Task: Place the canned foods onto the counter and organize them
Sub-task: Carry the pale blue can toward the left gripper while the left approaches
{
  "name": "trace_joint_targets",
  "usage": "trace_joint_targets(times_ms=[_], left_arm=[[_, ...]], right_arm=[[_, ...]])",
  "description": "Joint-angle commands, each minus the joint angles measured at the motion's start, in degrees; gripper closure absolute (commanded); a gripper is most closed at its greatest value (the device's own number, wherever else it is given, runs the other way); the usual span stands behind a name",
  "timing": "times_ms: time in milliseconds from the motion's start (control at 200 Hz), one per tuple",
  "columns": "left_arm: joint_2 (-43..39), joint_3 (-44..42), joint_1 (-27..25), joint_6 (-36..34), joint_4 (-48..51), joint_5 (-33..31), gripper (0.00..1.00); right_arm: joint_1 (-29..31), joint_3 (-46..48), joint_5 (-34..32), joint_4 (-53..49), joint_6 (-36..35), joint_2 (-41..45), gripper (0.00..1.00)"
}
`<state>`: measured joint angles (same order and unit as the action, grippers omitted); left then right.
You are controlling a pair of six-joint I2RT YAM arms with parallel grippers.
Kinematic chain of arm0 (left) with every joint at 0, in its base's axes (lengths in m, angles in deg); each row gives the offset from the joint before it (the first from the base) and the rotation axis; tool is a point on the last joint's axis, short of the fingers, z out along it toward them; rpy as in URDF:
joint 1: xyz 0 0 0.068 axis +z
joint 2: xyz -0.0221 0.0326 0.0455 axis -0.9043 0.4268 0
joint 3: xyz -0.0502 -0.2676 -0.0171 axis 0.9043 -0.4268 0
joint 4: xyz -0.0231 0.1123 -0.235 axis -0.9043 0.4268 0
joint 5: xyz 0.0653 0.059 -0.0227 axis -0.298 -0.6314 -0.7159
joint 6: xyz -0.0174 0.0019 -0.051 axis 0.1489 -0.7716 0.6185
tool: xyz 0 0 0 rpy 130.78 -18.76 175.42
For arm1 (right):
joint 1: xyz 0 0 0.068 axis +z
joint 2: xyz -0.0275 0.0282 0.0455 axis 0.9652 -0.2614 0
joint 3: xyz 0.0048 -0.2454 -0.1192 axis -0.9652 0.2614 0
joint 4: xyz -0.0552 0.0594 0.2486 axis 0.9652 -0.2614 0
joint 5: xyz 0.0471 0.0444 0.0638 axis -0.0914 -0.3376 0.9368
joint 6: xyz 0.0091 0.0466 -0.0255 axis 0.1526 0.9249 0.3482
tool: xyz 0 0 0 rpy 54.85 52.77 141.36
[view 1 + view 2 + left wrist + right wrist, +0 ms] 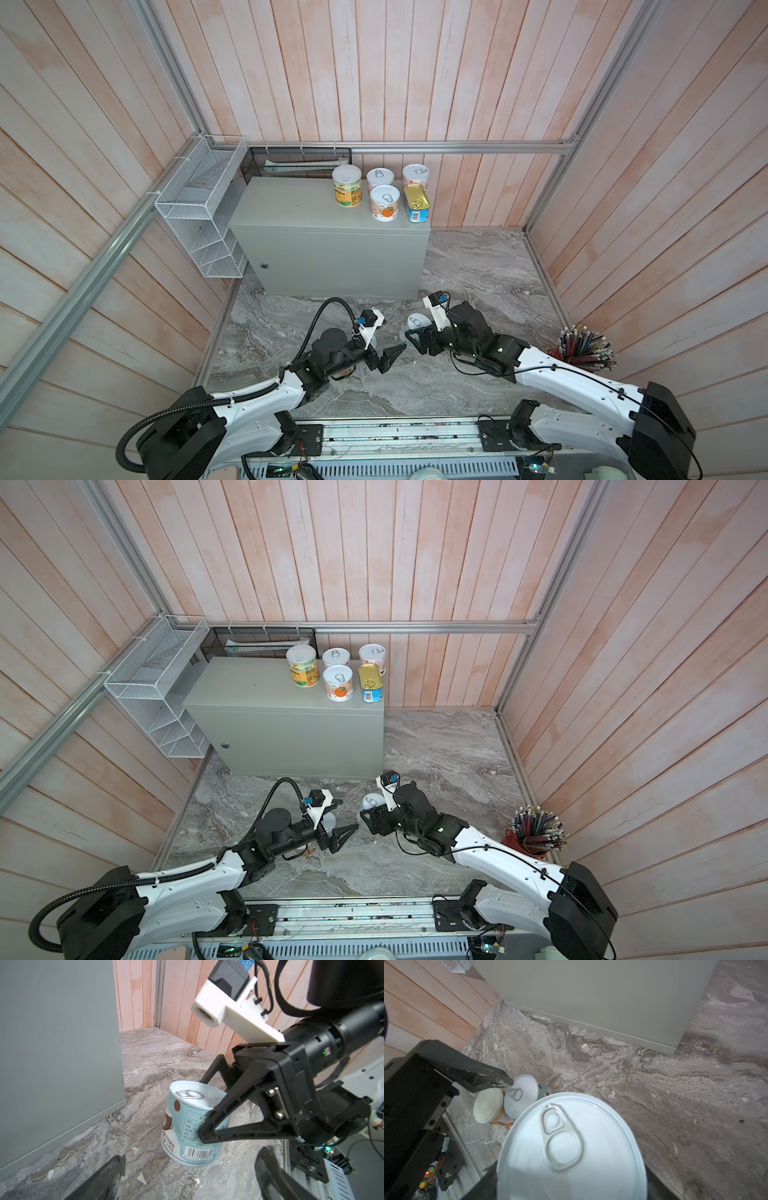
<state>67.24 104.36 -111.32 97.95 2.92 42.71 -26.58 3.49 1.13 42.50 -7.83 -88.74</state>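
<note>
Presently, large plain grey metal counter (299, 208): five canned foods (385, 203) crowd the right end of its flat top; the left part is bare.
Grey-veined marble surface (478, 270): two cans not yet moved stand on it, so I judge the job past halfway.
White wire basket (199, 220): beside the counter's left side, off my route.
My right pincer (204, 1108): clenched across the sixth can, low before the counter's front face.
My left pincer (350, 813): released, jaws wide, above the two waiting cans, near my right one.
Red cup of pencils (582, 351): well apart, right.
Pale blue pull-tab can (182, 1126): in my grasp, tilted; whether it clears the marble I cannot tell. Next, I judge, it needs passing to my open left pincer, which should close on it before my right one lets go.
Orange-labelled plain-lid can (488, 1105), white-lidded pull-tab can (522, 1099): just beside each other.
</note>
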Motion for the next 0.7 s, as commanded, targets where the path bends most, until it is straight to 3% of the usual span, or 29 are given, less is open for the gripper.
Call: trace_joint_targets(times_ms=[0, 315, 695], left_arm=[[0.75, -0.35, -0.34, -0.85, -2.34, 3.68, 0.00], [1.46, -0.27, -0.87, -1.02, -2.81, 4.50, 0.00], [4.21, 0.87, -1.64, -1.11, -2.64, 3.99, 0.00]], right_arm=[[-0.13, -0.75, 4.53, 3.01, -1.69, 2.12, 0.29], [-0.28, -1.67, 11.69, 3.39, -1.11, 1.44, 0.28], [-0.31, -3.09, 14.34, 3.85, 0.68, 0.04, 0.28]])
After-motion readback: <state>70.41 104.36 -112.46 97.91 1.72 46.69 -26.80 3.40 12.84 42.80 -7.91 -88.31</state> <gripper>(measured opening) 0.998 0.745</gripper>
